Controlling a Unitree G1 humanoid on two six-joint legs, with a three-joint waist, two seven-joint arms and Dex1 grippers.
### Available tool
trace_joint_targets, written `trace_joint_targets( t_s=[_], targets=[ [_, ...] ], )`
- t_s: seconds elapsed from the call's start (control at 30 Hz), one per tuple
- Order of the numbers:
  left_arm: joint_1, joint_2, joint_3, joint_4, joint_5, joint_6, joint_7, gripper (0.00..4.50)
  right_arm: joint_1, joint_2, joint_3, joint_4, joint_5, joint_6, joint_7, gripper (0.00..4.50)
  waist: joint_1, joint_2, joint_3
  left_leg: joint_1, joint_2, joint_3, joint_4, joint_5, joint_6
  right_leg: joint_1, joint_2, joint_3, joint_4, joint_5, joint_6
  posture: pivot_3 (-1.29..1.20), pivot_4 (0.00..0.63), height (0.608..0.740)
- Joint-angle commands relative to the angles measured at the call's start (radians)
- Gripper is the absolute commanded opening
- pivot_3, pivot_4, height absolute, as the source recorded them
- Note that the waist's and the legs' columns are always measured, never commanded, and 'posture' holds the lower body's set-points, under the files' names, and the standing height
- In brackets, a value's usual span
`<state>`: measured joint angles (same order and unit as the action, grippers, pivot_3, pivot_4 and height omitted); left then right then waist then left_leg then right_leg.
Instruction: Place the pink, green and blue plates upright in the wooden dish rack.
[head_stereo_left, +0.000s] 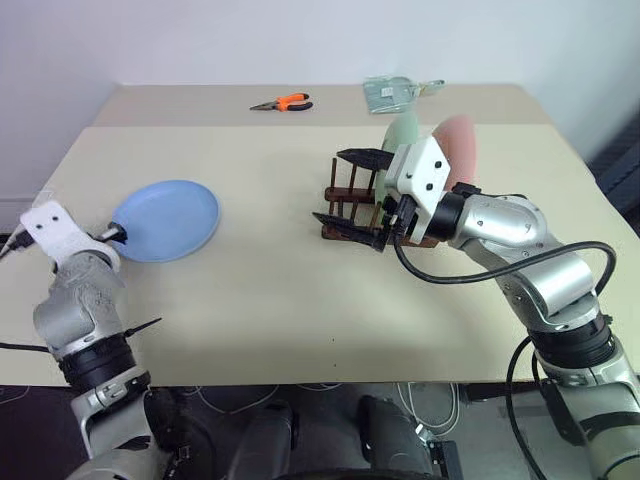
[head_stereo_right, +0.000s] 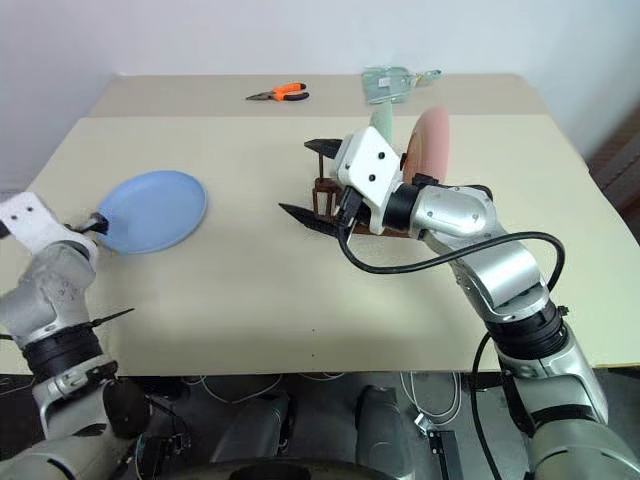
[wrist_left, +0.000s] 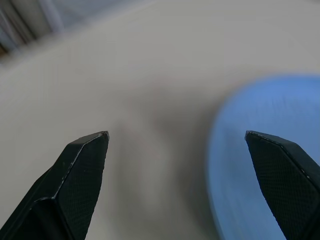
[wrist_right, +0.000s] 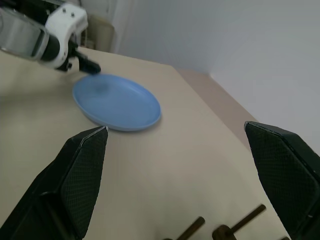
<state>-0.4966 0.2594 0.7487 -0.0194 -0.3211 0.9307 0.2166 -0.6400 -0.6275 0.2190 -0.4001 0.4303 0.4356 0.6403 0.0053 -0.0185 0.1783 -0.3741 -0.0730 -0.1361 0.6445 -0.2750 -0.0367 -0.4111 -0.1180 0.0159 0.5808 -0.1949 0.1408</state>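
- The desk (head_stereo_left: 300, 300) is a wide beige top with a second one butted against its far edge.
- The blue plate (head_stereo_left: 165, 220) lies flat on the desk, well to the left of the wooden dish rack (head_stereo_left: 345, 205), not in it.
- The pink plate (head_stereo_right: 431, 143) stands upright at the right end of the rack.
- The green plate (head_stereo_left: 402, 131) stands upright just left of the pink one, also in the rack.
- The rack itself sits right of the desk's centre, its bare dark pegs on the left side.
- The right pincer (head_stereo_left: 352, 192) hangs in front of the rack's left end, released, its two black fingers spread wide and holding nothing.
- The left pincer (wrist_left: 177, 142) is far left of the rack at the blue plate's left rim, fingers wide apart, gripping nothing.
- Orange-handled pliers (head_stereo_left: 282, 102) and a small dustpan (head_stereo_left: 390, 92) lie beyond the rack on the far desk.
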Motion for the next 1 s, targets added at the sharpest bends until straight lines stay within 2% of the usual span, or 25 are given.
trace_joint_targets(
  t_s=[0.03,0.2,0.27,0.3,0.4,0.53,0.73,0.83,1.0],
  targets=[
    [-0.033,-0.038,0.081,-0.038,-0.132,0.059,-0.010,3.65,0.004,0.026,-0.018,-0.017,-0.025,-0.018,0.011,4.50,0.001,-0.001,0.000,0.000,0.000,0.000,0.000,0.000,0.000,0.000,0.000,0.000,0.000,0.000,0.000,0.00,0.150,0.740],
    [-0.084,-0.067,0.137,0.025,-0.185,0.022,0.054,1.21,0.015,0.039,-0.028,-0.019,-0.070,-0.019,0.013,4.50,0.005,-0.002,0.001,0.000,0.000,0.000,0.000,0.001,-0.001,0.000,0.000,0.000,0.000,0.000,0.000,0.00,0.150,0.740],
    [-0.088,-0.050,0.038,-0.015,-0.189,-0.047,-0.046,0.22,0.013,0.034,-0.034,-0.019,-0.066,0.003,0.027,4.50,0.005,-0.003,0.001,0.000,0.000,0.000,0.000,0.001,-0.001,0.000,0.000,0.000,0.000,0.000,0.000,0.00,0.150,0.740],
    [-0.089,-0.043,-0.008,-0.037,-0.194,-0.078,-0.098,0.08,0.012,0.031,-0.034,-0.020,-0.068,0.009,0.033,4.50,0.006,-0.004,0.002,0.000,0.000,0.000,0.000,0.001,-0.001,0.000,0.000,0.000,0.000,0.000,0.000,0.00,0.150,0.740],
    [-0.110,-0.033,-0.145,-0.143,-0.222,-0.138,-0.232,0.08,-0.003,0.023,-0.001,-0.025,-0.137,-0.023,0.038,4.50,0.009,-0.007,0.003,-0.001,0.000,0.000,0.000,0.002,-0.003,0.000,0.000,-0.001,0.000,0.000,-0.001,0.00,0.150,0.740],
    [-0.173,-0.001,-0.330,-0.284,-0.249,-0.116,-0.330,0.08,-0.080,0.055,0.132,0.012,-0.335,-0.150,0.043,4.50,0.002,-0.007,0.003,-0.001,-0.001,0.001,0.000,0.001,-0.003,0.000,0.000,0.000,-0.001,0.001,-0.001,0.00,0.150,0.740],
    [-0.237,0.002,-0.382,-0.344,-0.325,-0.045,-0.305,0.08,-0.179,0.119,0.245,0.209,-0.591,-0.346,-0.008,4.50,-0.027,-0.006,0.003,0.003,0.001,0.001,-0.005,0.002,-0.004,-0.001,0.001,0.001,0.000,0.000,-0.001,0.00,0.150,0.740],
    [-0.248,0.012,-0.383,-0.363,-0.350,-0.013,-0.292,0.00,-0.213,0.144,0.255,0.300,-0.668,-0.404,-0.028,3.68,-0.023,-0.006,0.003,0.002,0.001,0.001,-0.009,0.005,-0.008,-0.004,0.001,0.001,0.000,0.001,-0.002,0.00,0.150,0.740],
    [-0.247,0.012,-0.354,-0.362,-0.391,0.004,-0.265,0.00,-0.193,0.156,0.242,0.325,-0.714,-0.453,-0.013,1.34,-0.017,-0.007,0.003,0.001,0.000,0.000,-0.012,0.008,-0.013,-0.004,0.001,0.001,-0.001,0.001,-0.002,0.00,0.150,0.740]
  ],
)
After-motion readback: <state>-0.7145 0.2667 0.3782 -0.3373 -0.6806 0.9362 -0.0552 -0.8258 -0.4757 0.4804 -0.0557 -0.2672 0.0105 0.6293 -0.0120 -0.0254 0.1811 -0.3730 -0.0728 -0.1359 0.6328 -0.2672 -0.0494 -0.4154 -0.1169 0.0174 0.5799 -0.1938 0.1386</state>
